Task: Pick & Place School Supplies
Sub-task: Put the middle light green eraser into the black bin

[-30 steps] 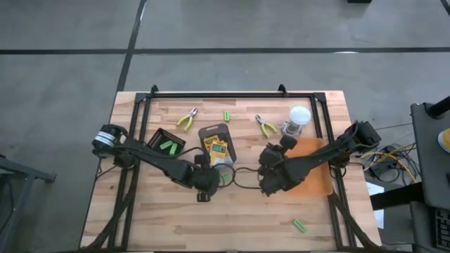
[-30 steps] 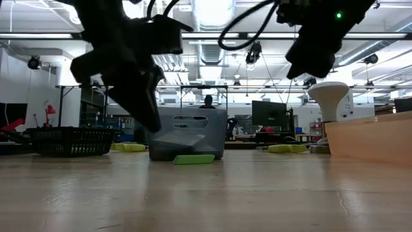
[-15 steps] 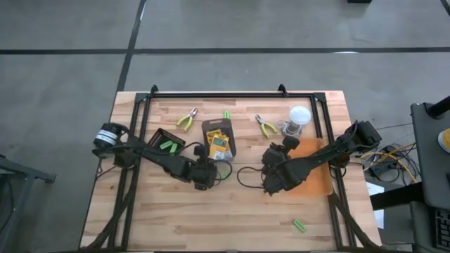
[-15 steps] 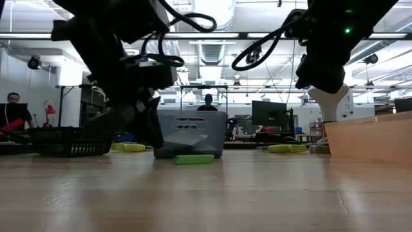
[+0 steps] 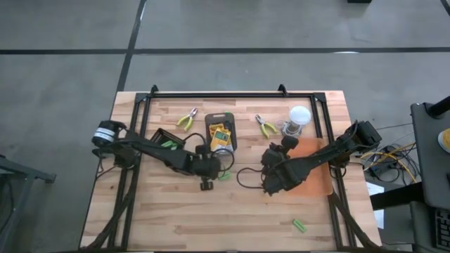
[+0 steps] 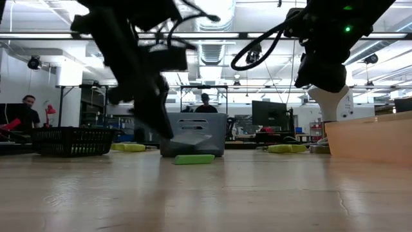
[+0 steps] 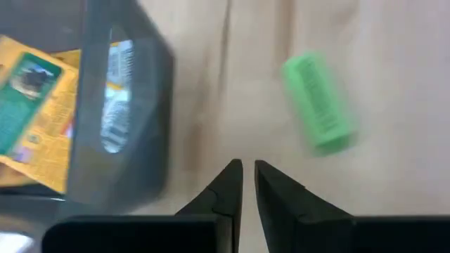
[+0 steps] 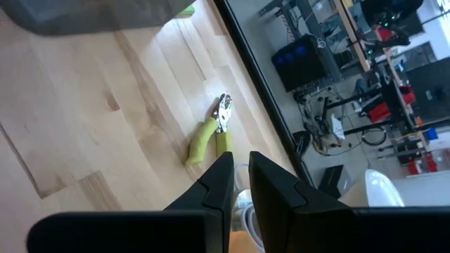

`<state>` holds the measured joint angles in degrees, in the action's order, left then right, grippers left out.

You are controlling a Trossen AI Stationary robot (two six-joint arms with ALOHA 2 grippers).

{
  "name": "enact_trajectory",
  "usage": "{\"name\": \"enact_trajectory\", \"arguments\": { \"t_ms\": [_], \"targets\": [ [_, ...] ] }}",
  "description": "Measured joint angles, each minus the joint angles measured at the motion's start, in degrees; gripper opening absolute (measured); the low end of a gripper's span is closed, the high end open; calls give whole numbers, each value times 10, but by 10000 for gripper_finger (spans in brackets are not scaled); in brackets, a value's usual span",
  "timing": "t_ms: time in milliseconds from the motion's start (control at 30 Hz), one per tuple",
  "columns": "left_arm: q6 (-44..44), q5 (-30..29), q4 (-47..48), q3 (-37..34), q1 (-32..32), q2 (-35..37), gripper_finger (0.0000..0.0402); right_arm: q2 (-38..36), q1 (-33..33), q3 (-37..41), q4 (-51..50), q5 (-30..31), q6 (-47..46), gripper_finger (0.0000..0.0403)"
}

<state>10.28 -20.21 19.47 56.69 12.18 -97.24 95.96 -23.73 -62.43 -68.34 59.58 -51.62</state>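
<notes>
Left hand point(image 7: 245, 176): your fingers pressed together, empty, beside the grey tray point(image 5: 219, 131) holding crayon boxes point(image 5: 220, 136).
Green stick point(image 7: 318, 102): lying loose on the tabletop point(image 5: 176, 218).
Right hand point(image 8: 238, 172): closed, empty, facing pliers point(image 8: 211, 133).

Wooden table point(image 5: 176, 218), black frame along its edges. Dark grey tray point(image 5: 219, 131) lies near the table's far edge, roughly mid-width. White lamp stands to the tray's right, well apart. Orange bin point(image 5: 318, 184) lies just beside the lamp, on its near side. Black mesh basket point(image 5: 164, 140) sits left of the tray. Person point(image 6: 26, 113) seated in the room beyond the table.
</notes>
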Motion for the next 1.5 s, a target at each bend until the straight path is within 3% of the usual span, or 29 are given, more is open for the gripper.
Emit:
{"name": "enact_trajectory", "arguments": {
  "t_ms": [367,533,700,1000,1200,1500],
  "targets": [
    [230,28,1,17,4,55,44,0,0,0,19,0,8,43],
    [244,31,2,15,4,64,44,0,0,0,24,0,8,43],
    [273,74,4,14,6,64,44,0,0,0,32,0,8,43],
    [272,15,2,11,21,62,44,0,0,0,34,0,8,43],
    [292,-57,-12,11,37,59,44,0,0,0,42,0,8,43],
    [303,-112,-47,10,55,18,47,0,0,0,47,0,8,43]
  ]
}}
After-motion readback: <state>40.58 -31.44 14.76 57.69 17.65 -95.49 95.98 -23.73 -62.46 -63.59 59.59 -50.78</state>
